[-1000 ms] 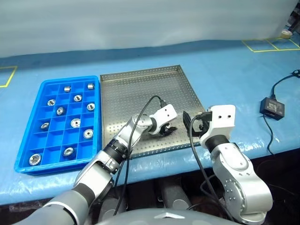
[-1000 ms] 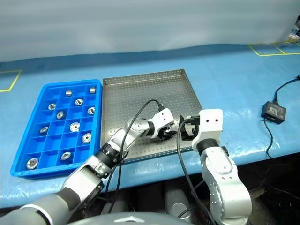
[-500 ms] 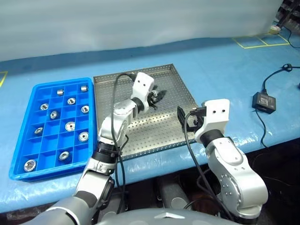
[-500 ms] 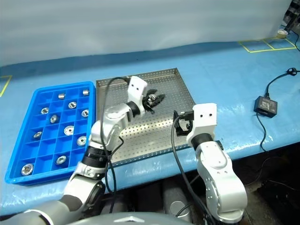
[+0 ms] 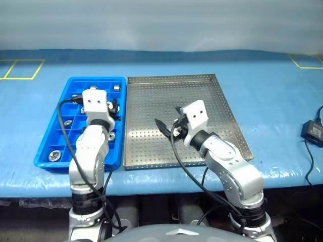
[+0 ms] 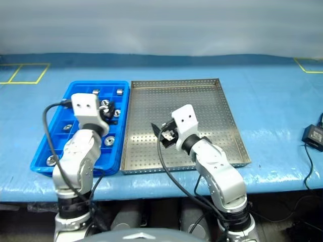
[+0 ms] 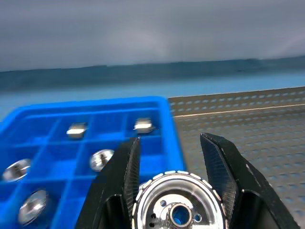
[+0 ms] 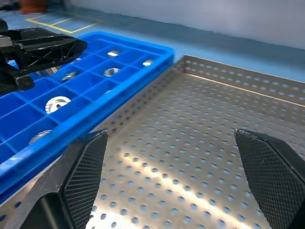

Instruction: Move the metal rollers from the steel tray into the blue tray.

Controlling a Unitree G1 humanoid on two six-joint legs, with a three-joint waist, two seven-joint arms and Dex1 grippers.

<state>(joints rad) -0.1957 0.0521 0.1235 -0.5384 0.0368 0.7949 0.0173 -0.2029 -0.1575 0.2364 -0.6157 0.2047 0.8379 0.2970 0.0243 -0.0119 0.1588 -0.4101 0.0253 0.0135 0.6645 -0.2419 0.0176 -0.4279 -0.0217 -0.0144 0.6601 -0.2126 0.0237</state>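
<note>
The blue tray (image 5: pixel 96 79) lies on the left and holds several metal rollers (image 5: pixel 54 156) in its square compartments. Right beside it is the steel tray (image 5: pixel 151 101), its perforated floor bare around my right arm. My left gripper (image 5: pixel 115 107) hovers level over the blue tray's right-hand compartments. In the left wrist view it is shut on a shiny metal roller (image 7: pixel 177 202), which sits between its fingers (image 7: pixel 119 181). My right gripper (image 5: pixel 169 123) hangs low over the middle of the steel tray, pointing towards the blue tray. It is open with nothing between its fingers (image 8: pixel 86 167).
A small black box (image 5: pixel 313 130) with a cable sits at the table's right edge. Yellow tape squares (image 5: pixel 22 68) mark the blue table cover at the far left. Black cables loop off both wrists. The table's front edge runs just below both trays.
The view has swung round. My left gripper has carried the roller up from the steel tray's floor and left, over the blue tray. My right gripper has swung left over the steel tray, staying open.
</note>
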